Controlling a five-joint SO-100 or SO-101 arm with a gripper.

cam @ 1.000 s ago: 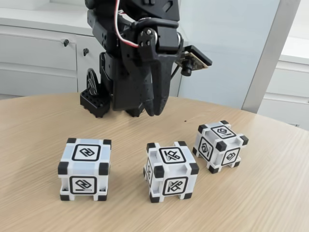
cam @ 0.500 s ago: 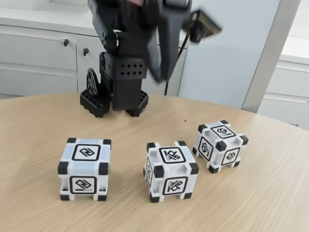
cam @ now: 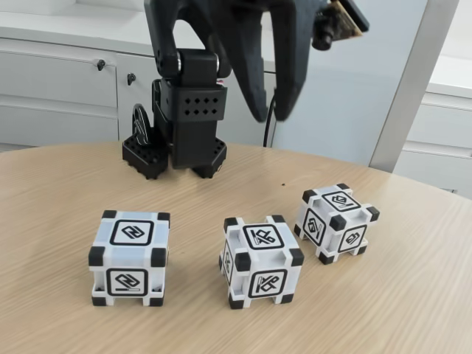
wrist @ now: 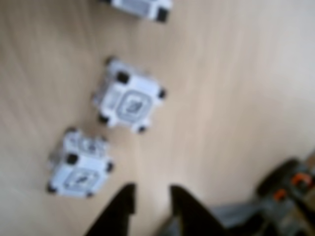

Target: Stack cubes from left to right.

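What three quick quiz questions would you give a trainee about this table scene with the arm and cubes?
1. How many cubes sit on the table?
2. True or false: one cube is already stacked on another.
3. In the wrist view, are the fingers holding something, or empty with a gap between them?

Key
1. Three: the left cube, the middle cube and the right cube in the fixed view.
2. False; each stands apart on the wood.
3. Empty; the gripper is above bare table, its fingers apart.
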